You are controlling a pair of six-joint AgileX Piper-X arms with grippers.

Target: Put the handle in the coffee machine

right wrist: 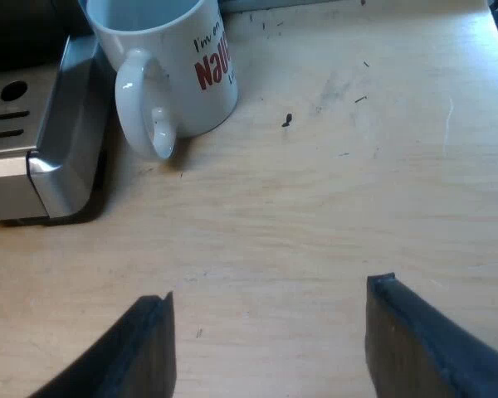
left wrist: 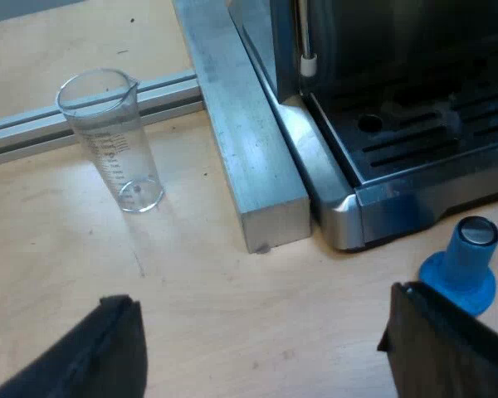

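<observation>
While L pincer (left wrist: 261, 298) gapes, tamper (left wrist: 465, 267) stands upright nr machine (left wrist: 398, 195).

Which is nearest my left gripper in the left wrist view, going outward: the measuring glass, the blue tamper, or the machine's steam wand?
1. Blue tamper, just beyond one of the left gripper's fingers.
2. Measuring glass, upright, farther out past the other finger.
3. Steam wand, over the drip tray, farthest.
</observation>
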